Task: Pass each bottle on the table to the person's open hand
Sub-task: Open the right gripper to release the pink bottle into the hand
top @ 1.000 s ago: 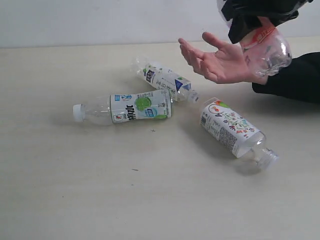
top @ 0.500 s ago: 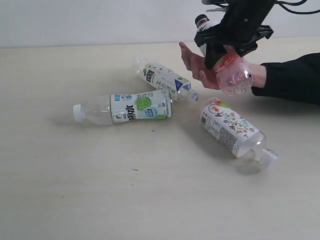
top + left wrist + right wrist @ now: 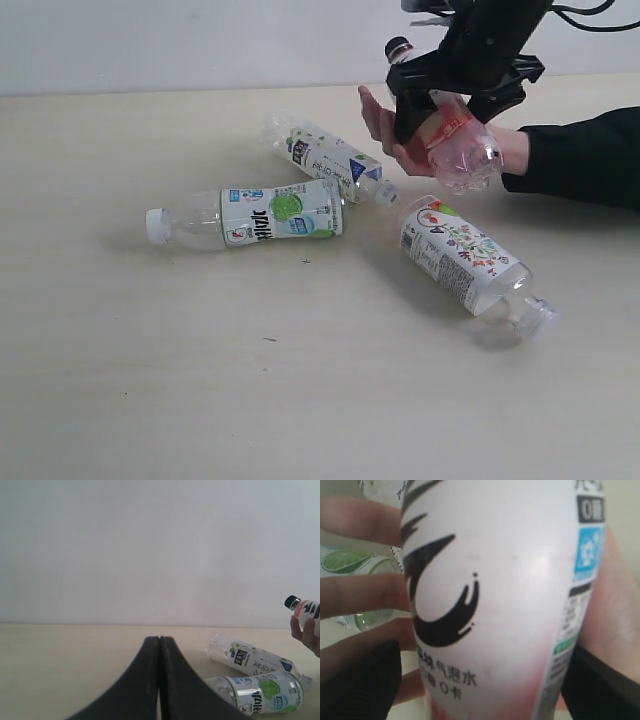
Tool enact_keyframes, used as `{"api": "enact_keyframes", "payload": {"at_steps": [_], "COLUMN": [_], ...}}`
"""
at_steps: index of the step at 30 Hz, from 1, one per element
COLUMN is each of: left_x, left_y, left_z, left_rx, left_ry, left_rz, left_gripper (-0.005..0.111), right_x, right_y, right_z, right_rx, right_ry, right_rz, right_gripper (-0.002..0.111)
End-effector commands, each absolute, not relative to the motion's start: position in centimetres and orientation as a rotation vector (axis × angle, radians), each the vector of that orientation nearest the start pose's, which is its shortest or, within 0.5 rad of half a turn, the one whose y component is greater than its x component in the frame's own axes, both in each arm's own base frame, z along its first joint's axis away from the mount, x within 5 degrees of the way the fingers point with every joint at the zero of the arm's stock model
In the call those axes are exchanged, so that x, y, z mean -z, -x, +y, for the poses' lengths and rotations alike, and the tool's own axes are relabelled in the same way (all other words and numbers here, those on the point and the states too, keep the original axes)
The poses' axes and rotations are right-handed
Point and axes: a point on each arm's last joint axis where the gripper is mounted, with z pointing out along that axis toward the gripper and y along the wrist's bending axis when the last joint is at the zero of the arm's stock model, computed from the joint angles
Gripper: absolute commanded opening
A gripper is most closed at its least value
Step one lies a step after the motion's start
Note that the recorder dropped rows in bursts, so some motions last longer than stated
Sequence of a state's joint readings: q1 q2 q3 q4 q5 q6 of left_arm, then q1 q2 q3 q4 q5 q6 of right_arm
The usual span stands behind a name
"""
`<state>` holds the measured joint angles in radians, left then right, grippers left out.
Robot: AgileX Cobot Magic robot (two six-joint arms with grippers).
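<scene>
R gripper [image 3: 447, 110]: far right of scene, above the table [image 3: 150, 390]. Jaws were clamped across the mid-body of the red/pink bottle [image 3: 465, 155]; in the right wrist view a dark finger showed on each side of the label.
Red/pink bottle: held tilted, black cap [image 3: 398, 47] up and to the far left, clear base down and to the near right. Off the table, over the palm. Contact w/ palm: cannot tell.
Person's open hand [image 3: 382, 122]: far right, palm up, fingers spread and pointing left, under and behind the held bottle. Black sleeve [image 3: 585, 160] ran off the right edge.
L gripper [image 3: 159, 642]: fingers pressed together, nothing between them. Seen in the left wrist view only.
White-green-blue bottle [image 3: 280, 212]: on its side, left of centre, cap to the left.
Slim white-blue bottle [image 3: 330, 158]: on its side, just beyond the green one, angled far-left to near-right.
White floral bottle [image 3: 462, 255]: on its side, right of centre, near side of the hand, cap to the near right.
Wall [image 3: 200, 40]: plain, pale, behind the table.
</scene>
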<state>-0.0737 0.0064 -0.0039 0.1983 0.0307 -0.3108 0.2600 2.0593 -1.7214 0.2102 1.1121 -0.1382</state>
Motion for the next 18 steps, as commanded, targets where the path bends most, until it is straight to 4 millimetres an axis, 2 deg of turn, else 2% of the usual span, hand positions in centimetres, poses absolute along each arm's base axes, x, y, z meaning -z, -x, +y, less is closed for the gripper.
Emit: {"api": "enact_keyframes", "payload": {"at_steps": [1,5,11,13,14,18], "left_x": [-21.1,-21.1,-21.1,-21.1,-21.1,-21.1], "left_y": [-5.6,-5.6,-5.6,-5.6,-5.6,-5.6], "left_z": [-0.3,-0.3,-0.3,-0.3,-0.3,-0.3], "left_rx": [0.141,0.141,0.141,0.141,0.141,0.141], "left_ry": [0.036,0.036,0.036,0.036,0.036,0.036], "left_rz": [1.513,1.513,1.513,1.513,1.513,1.513], "left_gripper": [0.000,0.000,0.000,0.000,0.000,0.000], "right_x": [-24.9,-28.3,-34.3,-36.0,-37.1,-39.1], "right_y": [-42.1,-41.6,-39.1,-37.7,-36.6,-32.7], "right_z": [12.7,12.5,11.8,11.6,11.4,10.5], "right_rx": [-0.298,-0.299,-0.262,-0.276,-0.282,-0.275], "right_ry": [0.475,0.483,0.567,0.593,0.618,0.656], "right_rz": [2.796,2.700,2.530,2.487,2.452,2.389], "right_gripper": [0.081,0.081,0.078,0.069,0.059,0.021]}}
